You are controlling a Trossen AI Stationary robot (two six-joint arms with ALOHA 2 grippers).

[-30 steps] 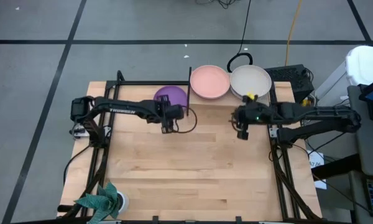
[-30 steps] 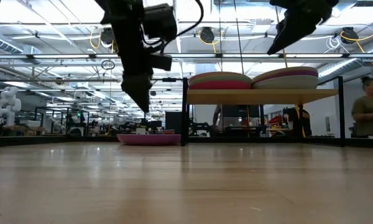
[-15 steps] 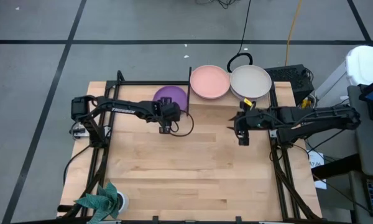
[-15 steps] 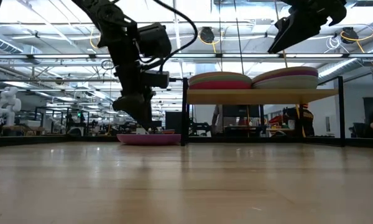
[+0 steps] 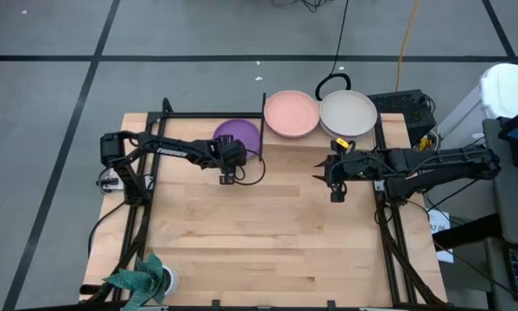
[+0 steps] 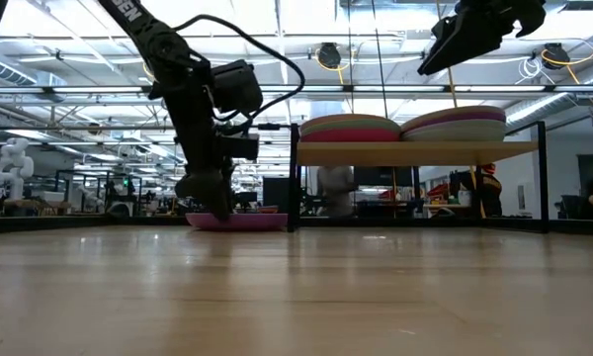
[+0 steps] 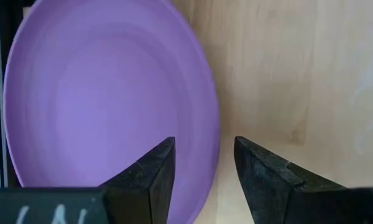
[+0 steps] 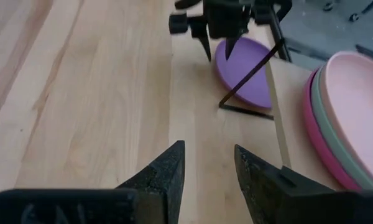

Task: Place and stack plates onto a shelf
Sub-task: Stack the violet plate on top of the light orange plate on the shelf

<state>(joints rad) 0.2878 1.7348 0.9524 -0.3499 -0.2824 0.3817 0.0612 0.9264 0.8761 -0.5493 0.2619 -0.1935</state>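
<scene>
Right gripper (image 5: 337, 195) hovers high over bare desk (image 5: 268, 233), fingers apart, gripping nothing. Farther back, left gripper (image 7: 204, 177) is low at the purple plate (image 5: 237, 134), open fingers straddling its rim. Beyond, shelf (image 6: 415, 152) carries two plate stacks, peach plate (image 5: 291, 113) and beige plate (image 5: 348, 112) topmost.

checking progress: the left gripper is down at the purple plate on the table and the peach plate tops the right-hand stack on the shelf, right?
Not quite. The left gripper is down at the purple plate on the table, but the peach plate tops the left-hand stack on the shelf; the right-hand stack is topped by the beige plate. The high view shows this.
</scene>
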